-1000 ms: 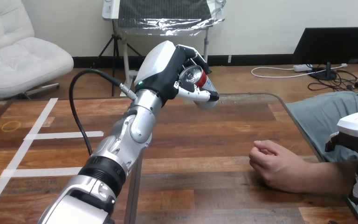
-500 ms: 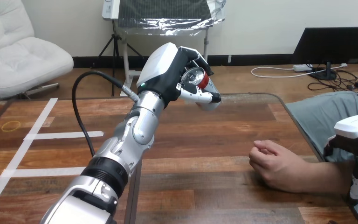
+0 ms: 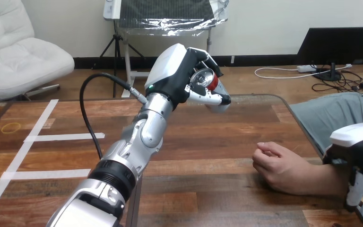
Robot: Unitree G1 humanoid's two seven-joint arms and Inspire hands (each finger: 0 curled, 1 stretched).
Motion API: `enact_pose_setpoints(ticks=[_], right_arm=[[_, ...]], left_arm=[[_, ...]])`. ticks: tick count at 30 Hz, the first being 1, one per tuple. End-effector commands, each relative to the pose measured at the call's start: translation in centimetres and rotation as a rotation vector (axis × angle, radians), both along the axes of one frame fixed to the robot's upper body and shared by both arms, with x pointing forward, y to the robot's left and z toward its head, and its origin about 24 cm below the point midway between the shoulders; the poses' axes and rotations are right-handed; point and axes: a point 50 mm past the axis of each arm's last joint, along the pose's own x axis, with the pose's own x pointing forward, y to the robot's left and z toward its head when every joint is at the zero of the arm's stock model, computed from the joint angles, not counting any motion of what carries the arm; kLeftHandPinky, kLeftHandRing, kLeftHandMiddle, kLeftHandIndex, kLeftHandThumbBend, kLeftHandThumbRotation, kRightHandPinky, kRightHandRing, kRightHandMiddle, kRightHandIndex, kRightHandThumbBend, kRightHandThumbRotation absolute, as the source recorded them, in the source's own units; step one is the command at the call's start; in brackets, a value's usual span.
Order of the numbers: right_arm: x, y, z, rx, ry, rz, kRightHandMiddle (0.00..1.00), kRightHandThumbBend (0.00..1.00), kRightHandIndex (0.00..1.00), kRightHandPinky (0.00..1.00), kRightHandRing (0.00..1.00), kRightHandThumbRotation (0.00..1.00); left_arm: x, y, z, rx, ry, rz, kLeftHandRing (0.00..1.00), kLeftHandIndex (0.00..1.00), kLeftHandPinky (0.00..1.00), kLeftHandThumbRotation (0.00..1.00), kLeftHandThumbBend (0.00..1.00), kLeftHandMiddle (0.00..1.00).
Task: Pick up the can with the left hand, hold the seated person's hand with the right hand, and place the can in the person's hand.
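My left hand [image 3: 179, 75] is raised above the far middle of the table, shut on a red and silver can [image 3: 207, 79] that lies tilted with its top towards me. The person's hand [image 3: 278, 165] rests on the table at the right as a loose fist, thumb side up, well below and to the right of the can. My right hand [image 3: 361, 153] comes in at the right edge, just over the person's forearm [image 3: 333, 179]. Its fingers [image 3: 354, 189] slant down in front of the forearm and are not curled round it.
White tape lines [image 3: 52, 137] and a yellow rubber band [image 3: 11, 126] lie on the table's left part. The table's right edge [image 3: 302, 127] runs just beyond the person's hand. Bare wood lies between the can and the fist.
My left hand has carried the can a little to the right. My right hand has moved down, closer over the person's forearm. The person's hand has stayed still.
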Motion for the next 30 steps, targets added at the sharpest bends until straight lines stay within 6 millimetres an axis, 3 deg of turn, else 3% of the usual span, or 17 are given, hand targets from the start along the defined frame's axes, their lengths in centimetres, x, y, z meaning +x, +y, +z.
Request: enact_pose_setpoints(ticks=[1, 10, 30], right_arm=[[1.6, 1.1, 1.5, 0.013, -0.089, 0.04, 0.88, 0.74, 0.82, 0.89, 0.91, 0.16], [1.7, 1.5, 0.8, 0.005, -0.07, 0.051, 0.87, 0.72, 0.82, 0.88, 0.9, 0.16], [1.7, 1.9, -0.6, 0.013, -0.023, 0.054, 0.85, 0.71, 0.81, 0.89, 0.88, 0.14]], left_arm=[[1.1, -1.3, 4.6, -0.027, -0.139, -0.031, 0.42, 0.47, 0.37, 0.0, 0.71, 0.47], [1.1, -1.4, 4.4, -0.046, -0.113, -0.036, 0.4, 0.47, 0.35, 0.0, 0.7, 0.47], [0.9, -1.5, 4.2, -0.029, -0.117, -0.046, 0.44, 0.46, 0.41, 0.0, 0.71, 0.48]])
